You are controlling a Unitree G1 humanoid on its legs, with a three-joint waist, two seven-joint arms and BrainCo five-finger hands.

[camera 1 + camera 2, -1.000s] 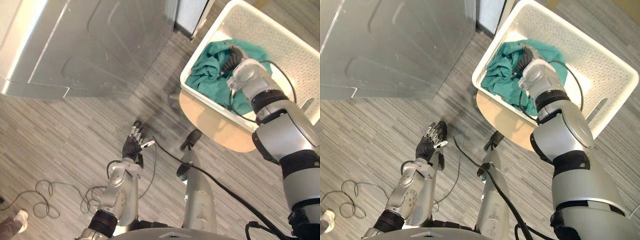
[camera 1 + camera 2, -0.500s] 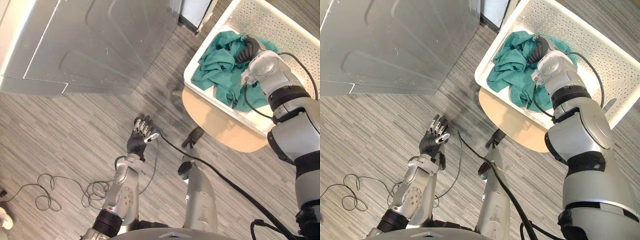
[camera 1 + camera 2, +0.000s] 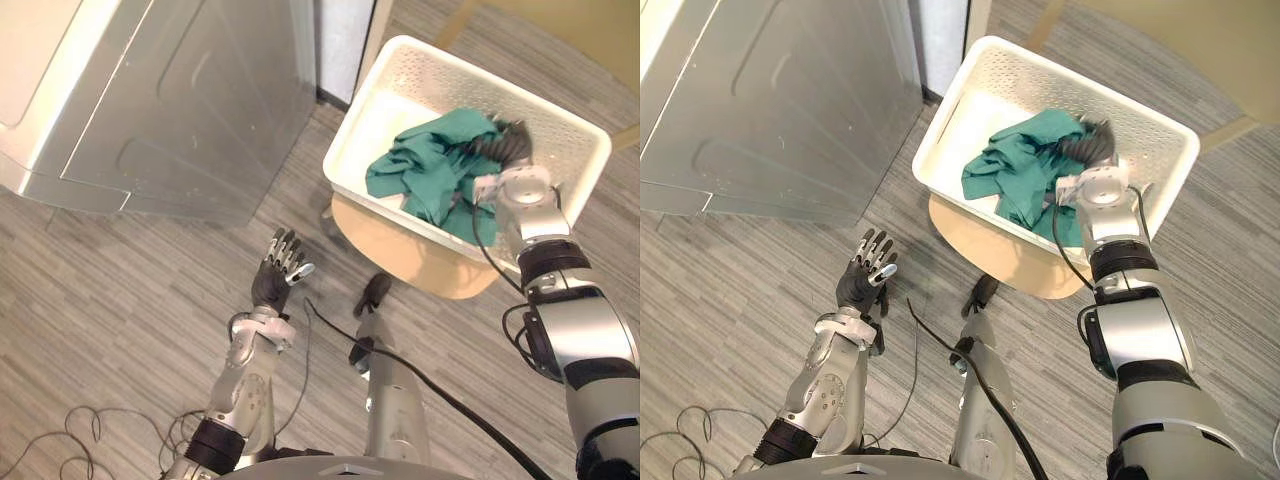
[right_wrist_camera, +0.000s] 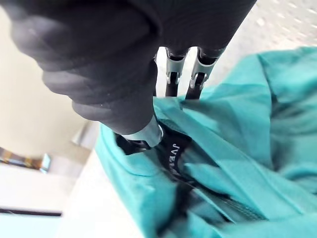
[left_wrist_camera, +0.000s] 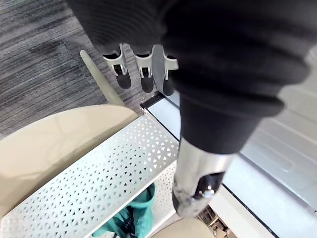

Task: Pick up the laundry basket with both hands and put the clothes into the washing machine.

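A white perforated laundry basket point(image 3: 365, 125) stands on a beige chair point(image 3: 400, 250). Crumpled teal clothes point(image 3: 425, 175) lie inside it. My right hand point(image 3: 505, 145) reaches down into the basket at the far side of the heap. In the right wrist view its thumb point(image 4: 141, 131) and fingers pinch a fold of the teal clothes point(image 4: 237, 129). My left hand point(image 3: 275, 275) is held up over the floor, left of the chair, with straight fingers and nothing in it. The left wrist view looks past its fingers point(image 5: 143, 74) at the basket's wall point(image 5: 99, 178).
A large silver-grey washing machine front point(image 3: 180, 110) fills the upper left, close beside the basket. A dark gap and a pale panel point(image 3: 345, 40) stand between them. The chair's yellow back point(image 3: 580, 30) sits at the upper right. Grey wood-look floor lies all around.
The whole picture has shifted, so the camera has moved. My right hand's fingers have curled into the teal clothes. My left hand stays raised and open.
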